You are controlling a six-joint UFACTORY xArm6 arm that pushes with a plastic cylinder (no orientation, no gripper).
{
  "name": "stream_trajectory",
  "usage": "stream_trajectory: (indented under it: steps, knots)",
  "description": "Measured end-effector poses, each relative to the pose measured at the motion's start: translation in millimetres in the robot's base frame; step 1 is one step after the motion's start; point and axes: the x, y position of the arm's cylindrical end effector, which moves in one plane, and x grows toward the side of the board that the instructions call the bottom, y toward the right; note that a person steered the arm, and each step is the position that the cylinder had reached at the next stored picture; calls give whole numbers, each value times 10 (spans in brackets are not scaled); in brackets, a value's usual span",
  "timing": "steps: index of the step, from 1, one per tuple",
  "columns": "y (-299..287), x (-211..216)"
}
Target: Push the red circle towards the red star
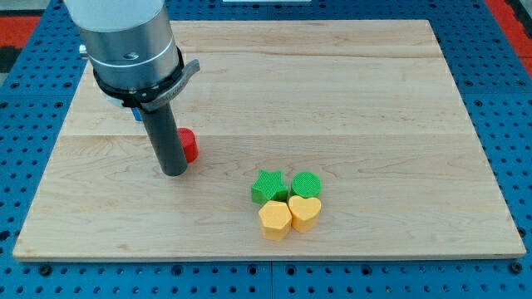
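No container is seen; the blocks lie straight on a wooden board [332,100], which rests on a blue perforated surface [507,100]. No fingers are carried by the arm, so nothing is spread or pinched: it ends in a dark rod, and my tip [173,174] is planted on the board at the view's left. A red block [189,144] is seen just to the right of the rod, touching it or nearly so; most of it is hidden behind the rod, so its shape cannot be told, and it may be either the circle or the star. A small patch of blue [135,112] is glimpsed under the arm's grey housing [129,37], too hidden to be named further.

Well apart, toward the view's lower middle, four blocks are packed together, touching: a green star [268,188] at upper left, a green circle [306,184] at upper right, a yellow hexagonal block [274,219] at lower left and a yellow heart [304,212] at lower right.

Open wood is left across the view's top and whole right side. The cluster lies near the bottom edge, and the red block is kept well clear of every edge.
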Motion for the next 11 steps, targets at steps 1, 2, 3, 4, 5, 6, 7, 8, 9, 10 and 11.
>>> stream_trajectory:
  steps: [1, 2, 3, 4, 5, 6, 7, 8, 9, 10, 11]
  knots:
    - [0, -22]
    - [0, -77]
    - [0, -199]
    - [0, -336]
    - [0, -485]
    - [0, -677]
    - [6, -830]
    - [54, -931]
    - [193, -909]
    - [444, -900]
    - [543, -890]
